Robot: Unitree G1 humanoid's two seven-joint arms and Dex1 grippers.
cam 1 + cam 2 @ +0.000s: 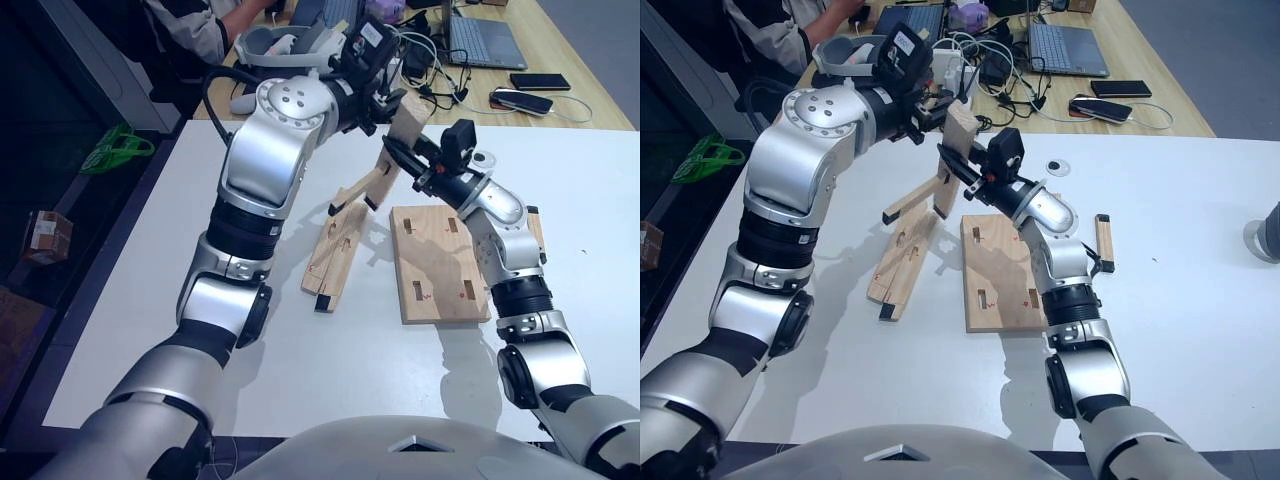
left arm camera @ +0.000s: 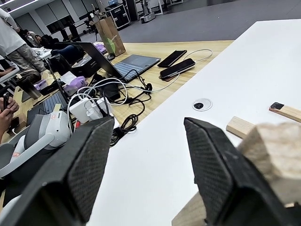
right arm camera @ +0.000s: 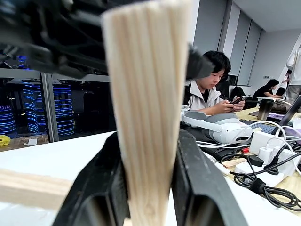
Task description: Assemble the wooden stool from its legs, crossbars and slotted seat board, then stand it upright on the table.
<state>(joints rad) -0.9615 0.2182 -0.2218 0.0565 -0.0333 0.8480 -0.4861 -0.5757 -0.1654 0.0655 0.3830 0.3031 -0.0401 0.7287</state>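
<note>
- Right gripper (image 1: 398, 155) was raised over the far middle of the white table (image 1: 150, 300), its fingers (image 3: 197, 188) clamped on a wooden leg (image 1: 410, 120).
- The leg was held off the table, nearly upright and tilted a little, its top end to the far right.
- A crossbar (image 1: 350, 195) was joined to the leg's lower part and sloped down to the near left; whether its low end touched the table could not be told.
- Left gripper (image 2: 141, 160) was at the leg's top end with its fingers apart and nothing between them. The wood lay just beside the outside of one finger.
- Slotted seat board (image 1: 440, 265) lay flat on the table, just near and right of the held leg.
- Two more legs (image 1: 335, 255) lay side by side to the left of the board.
- A loose crossbar (image 1: 1103, 242) lay a short way out from the board's right edge.
- Beyond the table stood a wooden desk with a laptop (image 1: 480, 40), phones (image 1: 530, 90), cables and a headset (image 1: 280, 45).
</note>
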